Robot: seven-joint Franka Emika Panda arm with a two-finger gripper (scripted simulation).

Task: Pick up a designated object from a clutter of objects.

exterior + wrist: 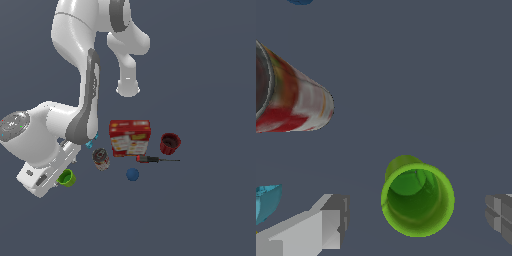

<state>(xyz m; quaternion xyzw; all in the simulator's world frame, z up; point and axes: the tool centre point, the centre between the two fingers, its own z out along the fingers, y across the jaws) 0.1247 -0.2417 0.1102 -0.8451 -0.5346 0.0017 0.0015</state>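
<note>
— What do we see of the arm here?

— We see the white Panda arm (82,75) folded down from its upper joints, its wrist low at the exterior view's left, with the hand angled down toward the floor.

— And the gripper (418,220)?

— In the wrist view we find its two grey fingers (323,225) spread wide apart, one at each side of the picture, nothing touching either pad.
</note>
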